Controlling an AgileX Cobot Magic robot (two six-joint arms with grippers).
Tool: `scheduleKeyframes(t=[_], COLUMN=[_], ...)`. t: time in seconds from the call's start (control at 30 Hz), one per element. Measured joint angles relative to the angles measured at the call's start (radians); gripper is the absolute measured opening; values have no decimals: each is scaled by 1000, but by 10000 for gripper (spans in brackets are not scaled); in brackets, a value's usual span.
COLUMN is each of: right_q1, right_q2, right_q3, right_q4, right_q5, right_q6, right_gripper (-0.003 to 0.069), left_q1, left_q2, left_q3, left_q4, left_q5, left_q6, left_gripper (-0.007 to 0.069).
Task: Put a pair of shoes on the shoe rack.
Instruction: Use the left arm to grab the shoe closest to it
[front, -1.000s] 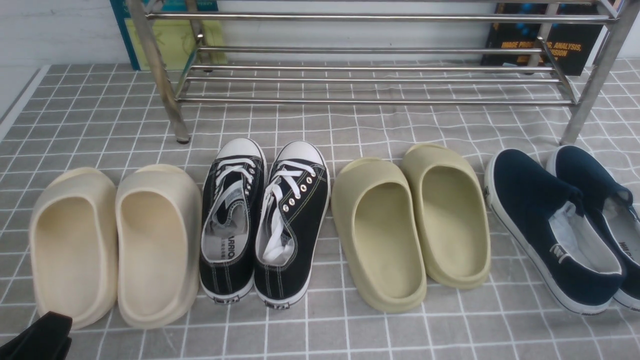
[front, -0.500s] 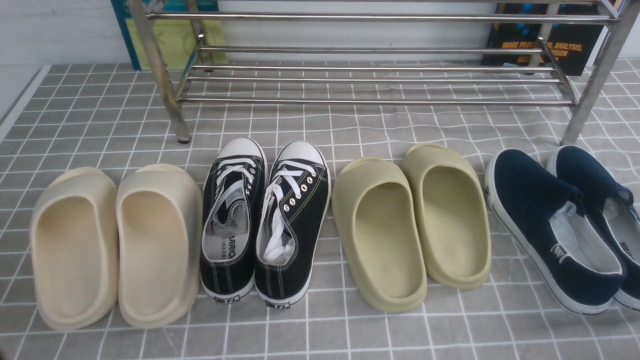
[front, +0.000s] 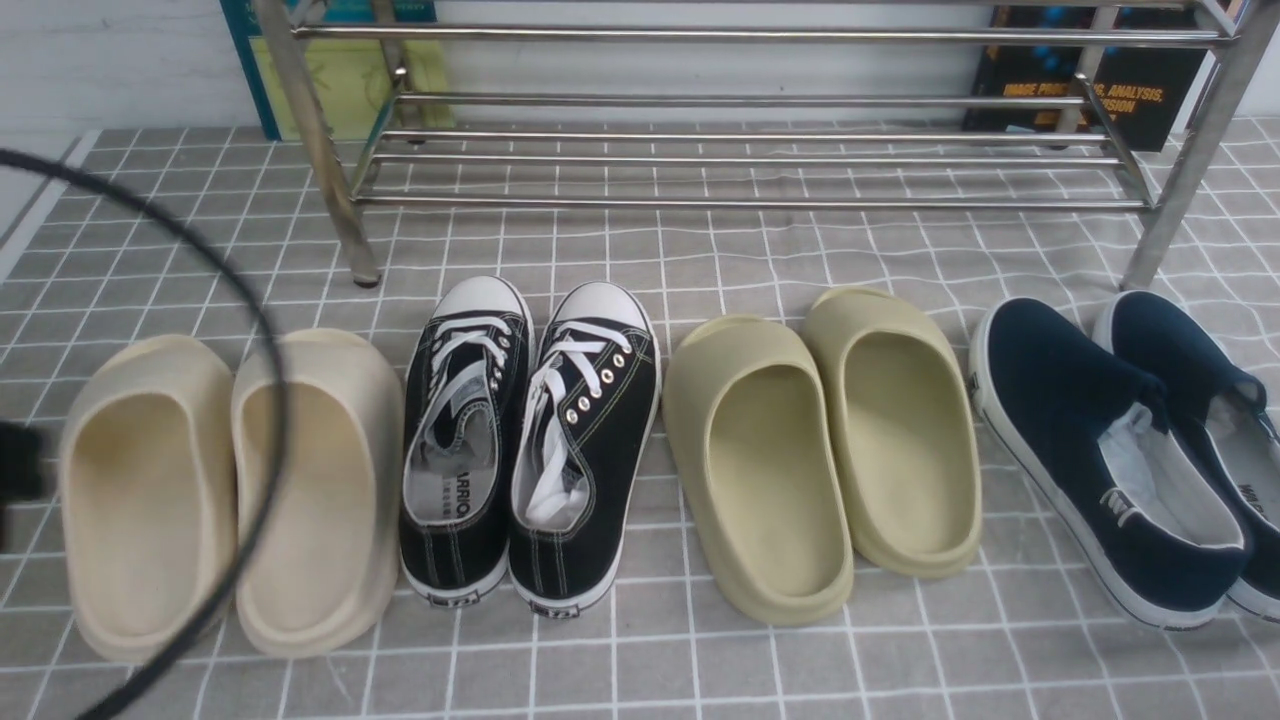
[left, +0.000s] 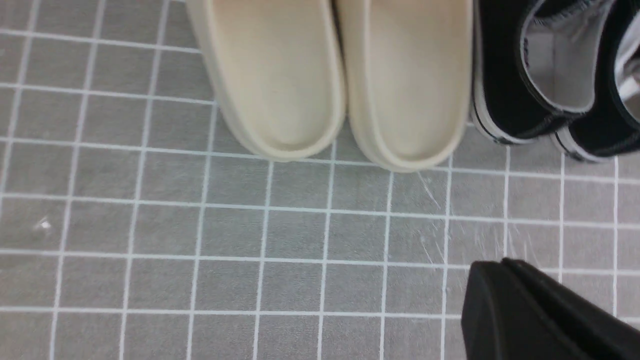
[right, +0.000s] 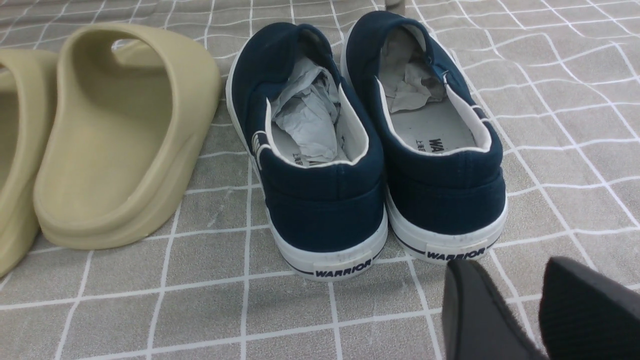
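The pair of shoes, two black canvas sneakers with white laces and toe caps, stands side by side on the cloth: the left one (front: 465, 440), the right one (front: 585, 440), toes toward the shoe rack (front: 750, 203). The steel rack spans the back and holds no shoes. Their heels show in the left wrist view (left: 505, 100). My left gripper (left: 497, 264) is shut and empty, over the cloth in front of the cream slippers' heels. My right gripper (right: 512, 267) is open and empty, just in front of the navy slip-ons' heels. Neither gripper's fingers show in the front view.
Cream slippers (front: 230, 490) lie left of the sneakers, olive slippers (front: 820, 440) right of them, navy slip-ons (front: 1120, 450) at far right. A black cable (front: 265, 380) loops over the cream slippers. Books (front: 1090, 90) lean behind the rack. The grey checked cloth (front: 700, 670) covers the table.
A dark arm part at the bottom left corner left the front view, then a black cable and a dark blur came in at the left edge. The shoes have not moved.
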Motion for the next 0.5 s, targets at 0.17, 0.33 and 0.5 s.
scheduleKeyframes(t=[0.17, 0.33, 0.5], right_q1=[0, 0, 0], right_q2=[0, 0, 0], right_q3=[0, 0, 0], right_q4=[0, 0, 0], right_q5=[0, 0, 0], right_q6=[0, 0, 0], right_gripper=[239, 239, 239], left_q1=[-157, -220, -226], left_q2=[200, 378, 520], left_q3=[-3, -17, -58], left_q4=[-1, -3, 14], left_q5=[-35, -146, -264], left_q6=[-13, -75, -81], left_gripper=[37, 206, 353])
